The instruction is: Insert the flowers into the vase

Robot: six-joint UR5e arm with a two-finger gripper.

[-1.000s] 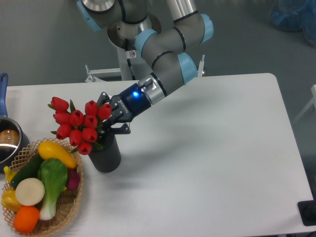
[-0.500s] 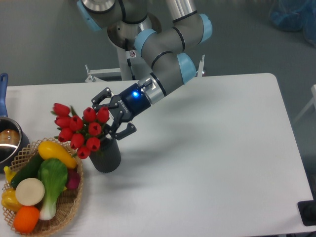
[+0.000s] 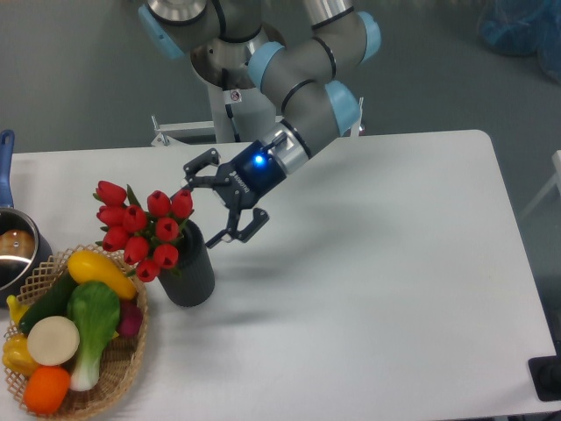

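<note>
Overhead: white worktop (image 3: 368, 289) against grey floor, robot base behind. Flowers (image 3: 140, 230) seated in the vase (image 3: 189, 272), heads leaning left over its rim. Tool (image 3: 221, 202) spread wide, gripping nothing, just right of the blooms. Wicker basket (image 3: 123, 368) of toy vegetables at lower left; metal pot (image 3: 16, 250) at left edge.

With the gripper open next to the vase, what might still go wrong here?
1. The flowers lean left out of the vase, heads overhanging the basket; they may tip or slide out.
2. The open gripper sits close beside the blooms; a careless retreat may snag them and knock the vase over.
</note>
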